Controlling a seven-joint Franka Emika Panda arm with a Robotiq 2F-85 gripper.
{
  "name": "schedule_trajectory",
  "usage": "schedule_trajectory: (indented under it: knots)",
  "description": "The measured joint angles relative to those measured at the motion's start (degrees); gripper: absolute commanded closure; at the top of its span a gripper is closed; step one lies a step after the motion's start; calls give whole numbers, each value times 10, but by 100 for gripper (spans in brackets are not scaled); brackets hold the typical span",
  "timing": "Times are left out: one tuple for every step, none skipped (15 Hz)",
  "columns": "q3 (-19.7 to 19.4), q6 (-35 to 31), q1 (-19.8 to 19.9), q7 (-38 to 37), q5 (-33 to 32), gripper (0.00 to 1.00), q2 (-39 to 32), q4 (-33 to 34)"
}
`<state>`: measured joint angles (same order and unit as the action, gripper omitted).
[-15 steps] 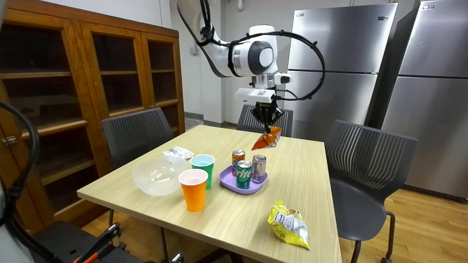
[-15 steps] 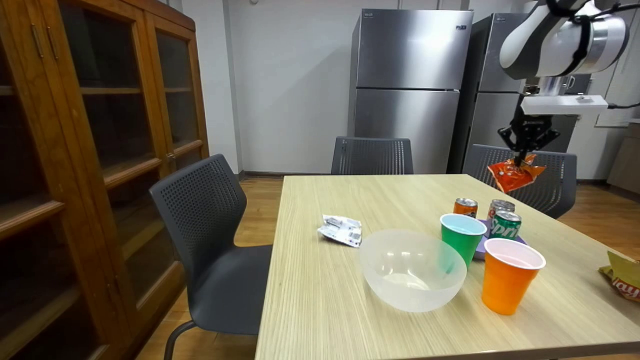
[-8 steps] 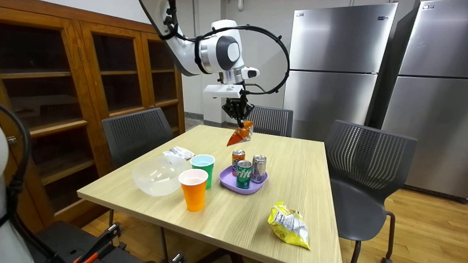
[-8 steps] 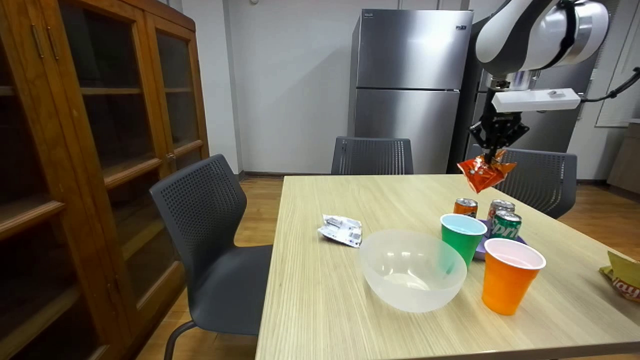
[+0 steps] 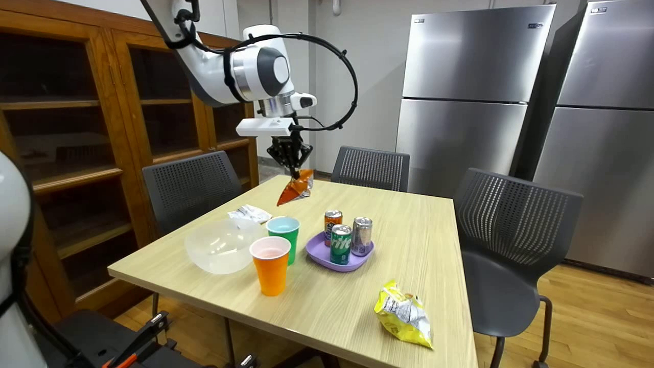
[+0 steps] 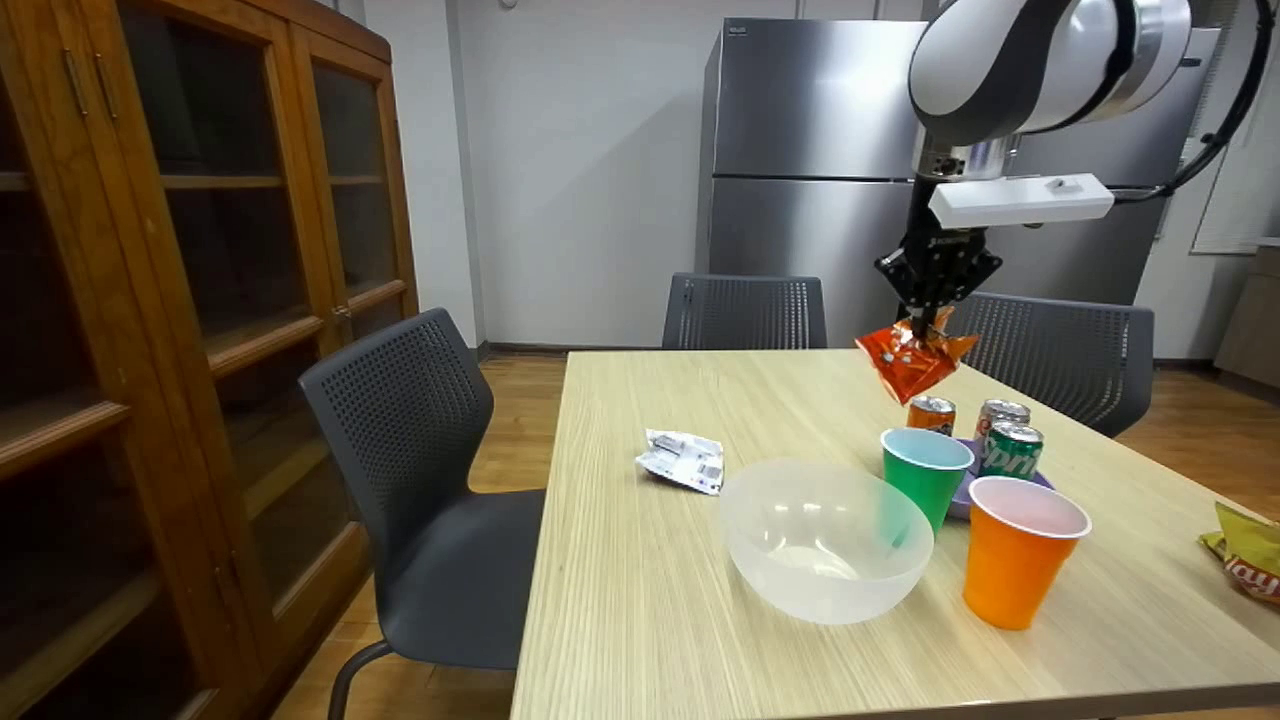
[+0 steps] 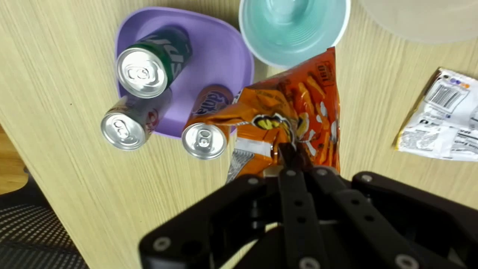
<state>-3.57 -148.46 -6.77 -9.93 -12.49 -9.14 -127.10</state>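
Observation:
My gripper (image 5: 295, 174) is shut on a crumpled orange-red snack bag (image 5: 298, 188) and holds it above the table (image 5: 409, 225). In the wrist view the fingertips (image 7: 295, 155) pinch the bag (image 7: 321, 108) near one end. In an exterior view the bag (image 6: 908, 362) hangs behind the cans and cups. A purple tray (image 7: 214, 56) carries an orange can (image 7: 204, 140), a green can (image 7: 142, 73) and a silver can (image 7: 123, 130). A green cup (image 5: 283, 240) and an orange cup (image 5: 272, 271) stand beside the tray.
A translucent bowl (image 6: 825, 560) stands near the cups. A white snack bag (image 6: 684, 460) lies beyond it. A yellow chip bag (image 5: 404, 317) lies near a table edge. Chairs (image 5: 516, 225) surround the table. A wooden cabinet (image 5: 117, 153) and steel fridges (image 5: 475, 56) stand behind.
The arm has carried the orange-red bag to the left in both exterior views, from beyond the cans toward the white bag's side. The things on the table have not moved.

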Motion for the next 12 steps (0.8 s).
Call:
schedule_trajectory:
  knots:
    - [7,0,-5,-7,-6,100,7,-10]
    - [14,-1,-10,-12,-12,100,14,-20]
    - [22,-1,-14,-16,-16,100,20,-30]
    - [29,-1,-17,-18,-19,100,26,-39]
    - [36,-1,-19,-18,-22,100,32,-47]
    - [42,-1,-22,-18,-25,100,37,-56]
    - [49,-1,-24,-18,-29,100,43,-65]
    - [55,-1,-25,-18,-34,100,48,-73]
    - [62,-2,-26,-18,-39,100,52,-83]
    - [68,-2,-27,-17,-45,100,56,-92]
    - [74,-2,-29,-17,-52,100,60,-102]
    - [79,-3,-30,-17,-59,100,63,-111]
